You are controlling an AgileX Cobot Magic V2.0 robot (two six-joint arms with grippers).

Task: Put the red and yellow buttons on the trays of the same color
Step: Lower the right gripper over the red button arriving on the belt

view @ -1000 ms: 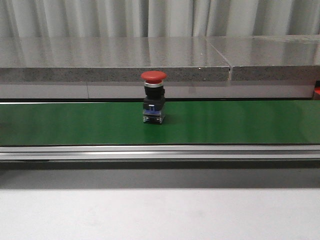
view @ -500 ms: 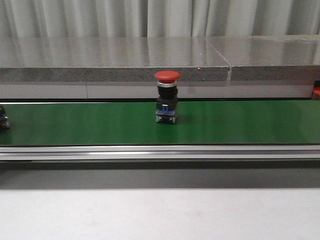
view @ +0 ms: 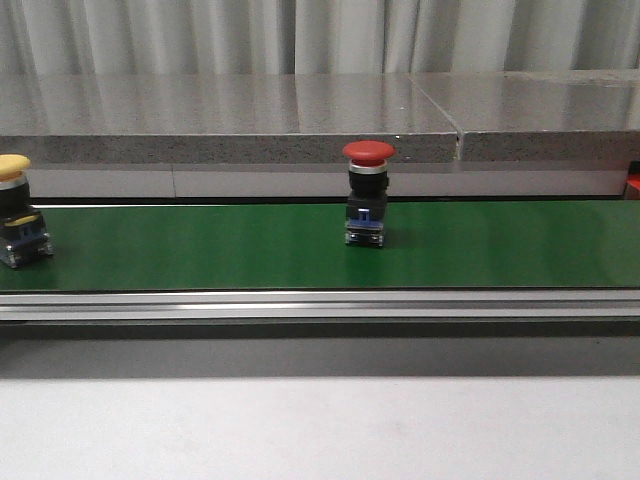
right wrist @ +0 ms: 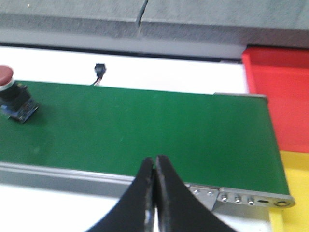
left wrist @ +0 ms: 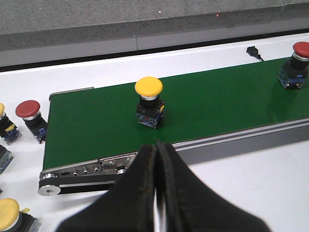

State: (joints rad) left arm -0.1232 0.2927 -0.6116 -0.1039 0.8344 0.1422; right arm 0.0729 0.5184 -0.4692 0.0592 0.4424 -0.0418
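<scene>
- Right gripper (right wrist: 154, 162) is pinched closed on nothing, sitting just off the near edge of the green belt (right wrist: 145, 125), close to the belt's end.
- The red button (right wrist: 12, 94) is standing upright on the belt, well off to that gripper's left and a bit further out. Mushroom cap up, so its long axis is vertical.
- Red tray (right wrist: 280, 92) and yellow tray (right wrist: 294, 183) sit just past the belt end, right beside this gripper, so I'd say the right arm is the one to take the red button.
- Left gripper (left wrist: 157, 150) is also closed and empty, near edge of the belt again. The yellow button (left wrist: 148, 101) is upright on the belt straight ahead of it, near.
- Spare buttons (left wrist: 31, 121) wait on the white table (left wrist: 251, 193) beyond the belt's other end. Grey ledge and curtain behind.
</scene>
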